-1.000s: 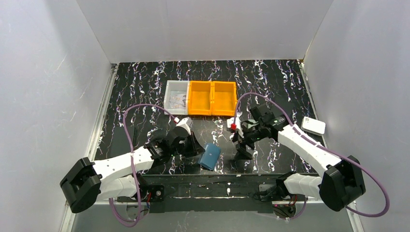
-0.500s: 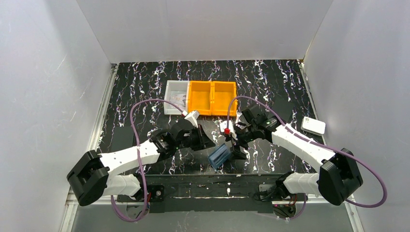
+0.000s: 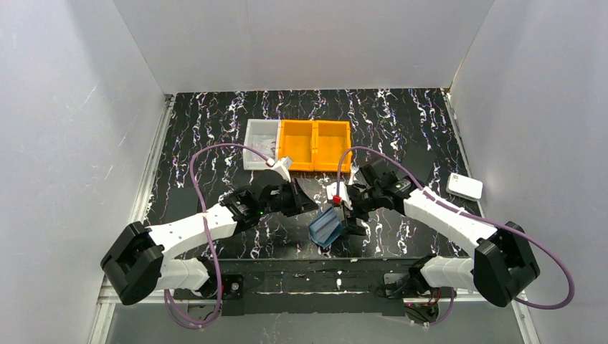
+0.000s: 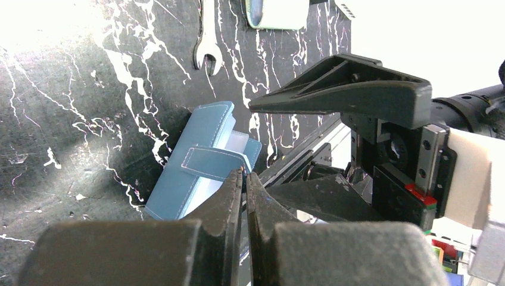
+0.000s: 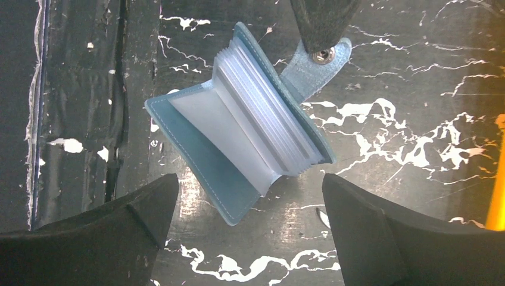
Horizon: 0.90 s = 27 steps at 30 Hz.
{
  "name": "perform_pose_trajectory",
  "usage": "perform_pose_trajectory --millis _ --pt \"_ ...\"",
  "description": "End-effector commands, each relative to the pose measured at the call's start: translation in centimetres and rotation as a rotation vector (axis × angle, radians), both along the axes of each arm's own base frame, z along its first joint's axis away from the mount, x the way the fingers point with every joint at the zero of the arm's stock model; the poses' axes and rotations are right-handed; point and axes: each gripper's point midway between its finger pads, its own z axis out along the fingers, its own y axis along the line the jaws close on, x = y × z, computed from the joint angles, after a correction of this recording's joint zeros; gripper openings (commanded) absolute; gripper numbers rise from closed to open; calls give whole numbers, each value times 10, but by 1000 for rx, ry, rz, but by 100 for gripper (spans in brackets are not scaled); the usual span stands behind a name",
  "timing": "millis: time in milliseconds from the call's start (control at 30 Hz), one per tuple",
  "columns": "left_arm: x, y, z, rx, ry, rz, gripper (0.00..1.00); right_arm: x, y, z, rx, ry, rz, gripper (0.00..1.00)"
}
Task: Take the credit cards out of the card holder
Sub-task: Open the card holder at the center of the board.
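Note:
The blue card holder [image 5: 238, 137] stands half open like a book on the black table; from above it shows near the front edge [image 3: 326, 228]. Its pale pockets fan out between the covers. The credit cards are tucked inside them and I cannot tell single ones apart. My left gripper [image 4: 244, 174] is shut on the holder's snap tab [image 4: 211, 161] and holds that cover up; the tab's button [image 5: 322, 55] shows beside its finger. My right gripper [image 5: 248, 185] hangs wide open just above the holder, a finger on either side, touching nothing.
A white bin [image 3: 262, 143] and two orange bins [image 3: 314, 145] stand behind the arms. A pale green pouch [image 4: 277, 13] and a wrench [image 4: 206, 44] lie to the right. A black rail [image 3: 315, 276] runs along the table's near edge.
The left gripper has moved right and back, pulling the tab. The holder, flat and closed before, now stands tilted and open. The right gripper has moved only slightly.

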Motion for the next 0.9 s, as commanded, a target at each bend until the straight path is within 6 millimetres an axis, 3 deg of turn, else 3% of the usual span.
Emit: perform_pose_trajectory --millis 0,233,367,667,867 --pt "9 -7 36 -82 -61 -3 0 6 1 13 58 -38 -28 100" --pt "2 -13 56 -147 -59 -37 0 11 -12 28 147 3 -111 100" --pt "-6 -13 57 -171 -29 -54 0 12 -20 29 173 21 -147 100" --pt "-7 4 10 -73 29 -3 0 9 -24 25 212 78 -185 100" --pt "-1 17 -2 8 19 34 0 10 -27 24 219 80 -200 100"
